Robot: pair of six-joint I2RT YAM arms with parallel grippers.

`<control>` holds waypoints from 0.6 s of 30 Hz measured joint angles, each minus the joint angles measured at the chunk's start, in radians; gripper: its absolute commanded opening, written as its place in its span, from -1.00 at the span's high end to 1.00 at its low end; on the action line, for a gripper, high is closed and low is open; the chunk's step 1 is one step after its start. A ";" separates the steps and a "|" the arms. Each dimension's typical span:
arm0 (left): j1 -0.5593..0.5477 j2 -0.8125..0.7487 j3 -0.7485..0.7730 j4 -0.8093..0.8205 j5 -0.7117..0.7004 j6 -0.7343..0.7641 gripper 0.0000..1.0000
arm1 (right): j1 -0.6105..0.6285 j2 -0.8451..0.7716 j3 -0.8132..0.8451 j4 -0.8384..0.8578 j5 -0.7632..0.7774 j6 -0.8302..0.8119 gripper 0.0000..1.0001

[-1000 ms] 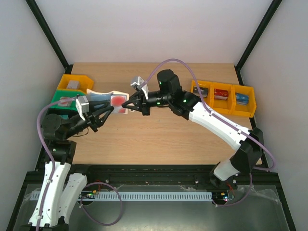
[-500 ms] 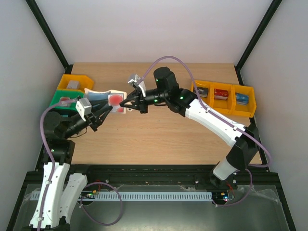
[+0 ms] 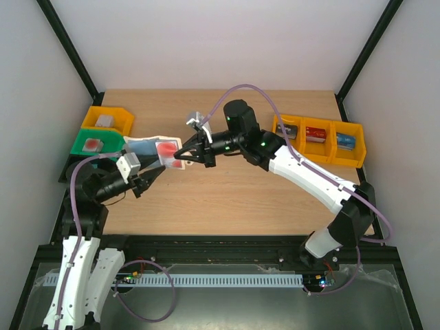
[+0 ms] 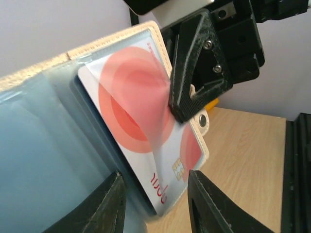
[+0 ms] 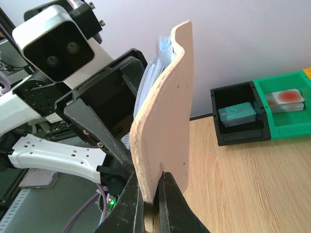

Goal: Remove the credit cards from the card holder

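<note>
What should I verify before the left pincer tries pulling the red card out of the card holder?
1. Right pincer clamped on the card holder edge: ok, fingers shut on the beige cover.
2. Holder lifted and open toward the left arm: ok.
3. Red card exposed: ok, its lower corner sticks out of the pocket.
4. Left pincer closed on the card: not ok, its fingers stand apart on either side of that corner.
5. Card clear of the pocket: not ok, the clear film covers its upper part.
6. Other cards behind it: cannot tell.
</note>
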 measured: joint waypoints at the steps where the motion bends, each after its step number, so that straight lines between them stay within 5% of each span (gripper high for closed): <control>1: 0.000 0.000 -0.003 0.000 0.014 -0.003 0.27 | 0.000 -0.003 0.000 0.000 -0.002 -0.002 0.97; 11: -0.053 0.016 -0.074 -0.003 0.168 -0.112 0.34 | 0.016 -0.001 0.003 0.127 0.008 -0.023 0.97; 18: -0.060 0.007 -0.077 0.238 0.186 -0.334 0.27 | 0.034 0.020 -0.001 0.138 0.008 -0.101 0.97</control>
